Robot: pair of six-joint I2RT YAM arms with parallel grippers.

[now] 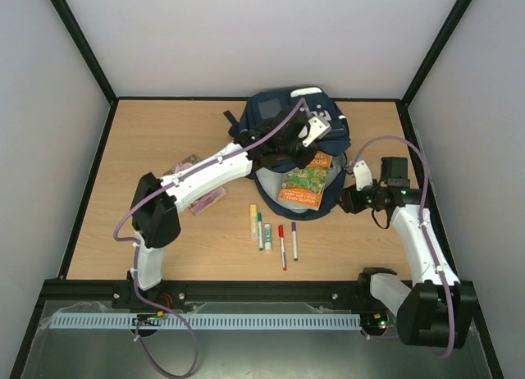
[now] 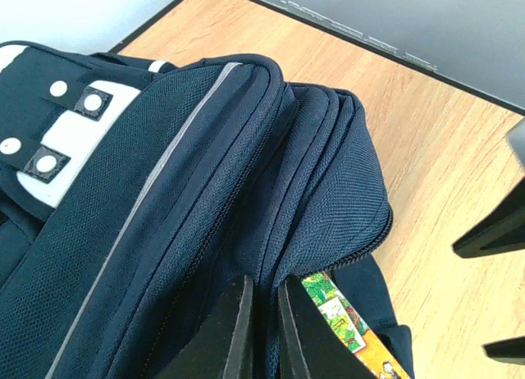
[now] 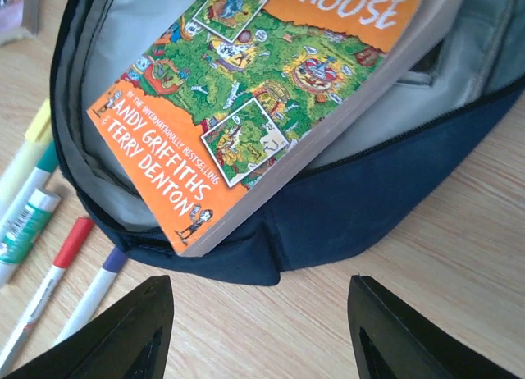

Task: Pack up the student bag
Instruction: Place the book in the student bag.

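Observation:
The student bag (image 1: 283, 116) lies at the back middle of the table, navy, with its main compartment unzipped and grey lining showing. An orange and green paperback book (image 1: 305, 184) lies partly inside the opening, its lower end sticking out. My left gripper (image 2: 264, 313) is shut on the student bag's (image 2: 205, 190) upper flap beside the zip, holding it up over the book (image 2: 349, 326). My right gripper (image 3: 258, 313) hangs open and empty over bare wood, just to the right of the student bag's (image 3: 369, 190) right edge.
Several pens and markers (image 1: 275, 235) lie in a row in front of the bag: a yellow highlighter (image 3: 37, 129), a glue stick (image 3: 25, 223), a red marker (image 3: 61, 260) and a purple one (image 3: 98, 285). A pink packet (image 1: 197, 197) lies under my left arm.

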